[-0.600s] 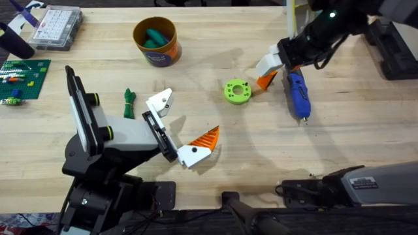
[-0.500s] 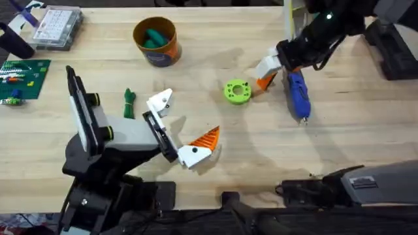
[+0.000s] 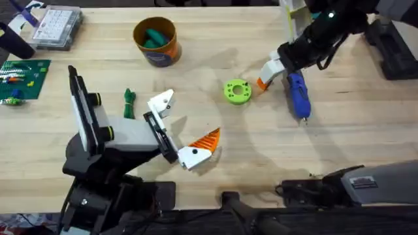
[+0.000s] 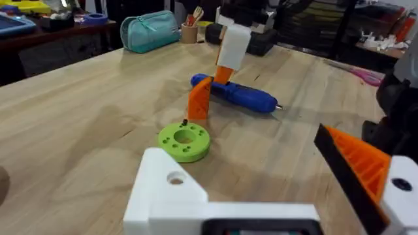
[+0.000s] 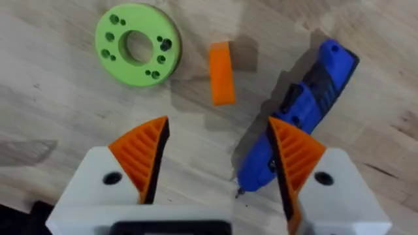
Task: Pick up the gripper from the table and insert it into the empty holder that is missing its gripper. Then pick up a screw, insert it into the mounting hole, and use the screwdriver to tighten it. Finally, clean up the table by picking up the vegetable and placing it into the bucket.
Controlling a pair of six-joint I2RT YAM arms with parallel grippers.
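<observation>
Gripper (image 5: 221,73) hemmed: disc (image 5: 138,44); screwdriver (image 5: 302,124)

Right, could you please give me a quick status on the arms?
Right pincer open above the orange finger, not gripping. Left pincer open, holding nothing. Screwdriver and green disc flank the finger.

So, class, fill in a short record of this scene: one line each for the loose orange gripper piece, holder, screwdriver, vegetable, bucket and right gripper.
orange gripper piece: on the table, between green disc and screwdriver, not gripped
holder: empty, at the left arm's tip
screwdriver: lying on the table
vegetable: on the table, outside the bucket
bucket: upright, teal pieces inside
right gripper: jaws open, above the orange piece
</observation>
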